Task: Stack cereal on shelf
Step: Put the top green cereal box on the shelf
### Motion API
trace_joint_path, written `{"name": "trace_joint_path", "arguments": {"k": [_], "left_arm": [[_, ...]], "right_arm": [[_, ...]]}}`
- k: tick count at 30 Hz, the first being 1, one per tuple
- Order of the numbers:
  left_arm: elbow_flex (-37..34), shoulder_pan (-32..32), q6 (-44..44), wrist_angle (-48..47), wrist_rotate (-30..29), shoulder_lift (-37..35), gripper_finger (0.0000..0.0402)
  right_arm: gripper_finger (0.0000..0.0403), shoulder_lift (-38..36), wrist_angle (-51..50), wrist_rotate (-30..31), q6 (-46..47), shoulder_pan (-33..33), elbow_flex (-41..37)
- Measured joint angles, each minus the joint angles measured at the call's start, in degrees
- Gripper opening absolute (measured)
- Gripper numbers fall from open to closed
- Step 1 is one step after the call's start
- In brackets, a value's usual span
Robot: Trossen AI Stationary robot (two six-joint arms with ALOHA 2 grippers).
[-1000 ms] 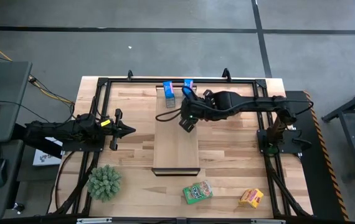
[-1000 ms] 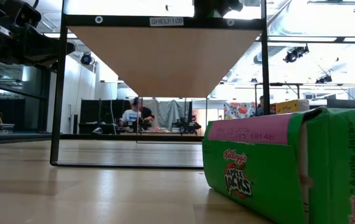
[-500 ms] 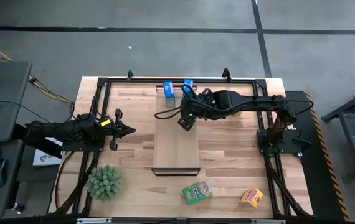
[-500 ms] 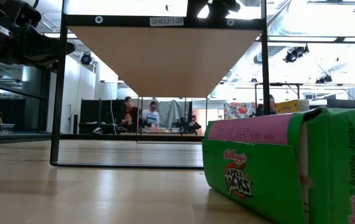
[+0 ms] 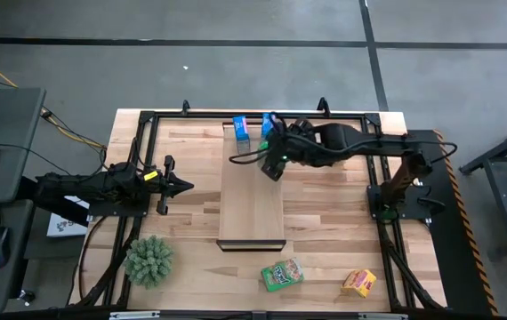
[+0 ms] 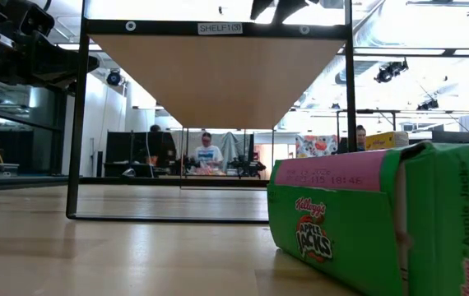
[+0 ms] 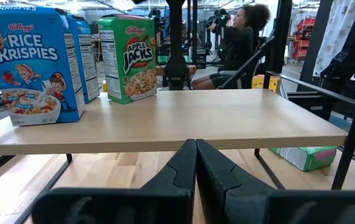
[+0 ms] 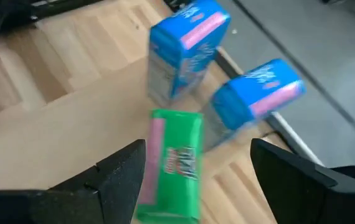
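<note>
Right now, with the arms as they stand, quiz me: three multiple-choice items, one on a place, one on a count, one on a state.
1. Where does the yellow-orange box lie?
A. On the shelf
B. On the tabletop, near the lying green box
C. In the left gripper

2. How many cereal boxes stand on the shelf?
A. One
B. Three
C. Five

3. How is the left gripper?
A. Shut, holding nothing
B. Wide open
C. Clamped on a blue box

Key:
1 B: the yellow-orange box rests on the tabletop by the lying green box.
2 B: two blue boxes and the upright green box stand on the shelf, where the right gripper hangs open.
3 A: the left gripper has its fingers pressed together, empty, beside the shelf.
</note>
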Motion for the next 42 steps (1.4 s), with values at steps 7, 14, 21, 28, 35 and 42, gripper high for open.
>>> {"name": "trace_joint_path", "arguments": {"k": [7,14,21,28,35,42], "left_arm": [[0.0,0.0,0.0,0.0,0.0,0.0,0.0003],[0.0,0.0,0.0,0.0,0.0,0.0,0.0003],[0.0,0.0,0.0,0.0,0.0,0.0,0.0003],[0.0,0.0,0.0,0.0,0.0,0.0,0.0003],[0.0,0.0,0.0,0.0,0.0,0.0,0.0003],[0.0,0.0,0.0,0.0,0.0,0.0,0.0003]], "right_arm": [[0.0270,-3.0,-10.9,8.5,3.3,1.9,0.0],[0.0184,-4.3,-21.6,15.6,16.0,5.7,-1.9],[0.0019,-10.6,-18.7,13.4,23.0,6.1,-21.9],[0.0015,-26.5,10.1,8.5,22.3,3.9,-48.1],[0.0002,-35.1,61.4,6.8,5.5,1.3,-68.4],[0.0000,-30.4,76.0,6.5,1.9,-1.8,-73.5]]}}
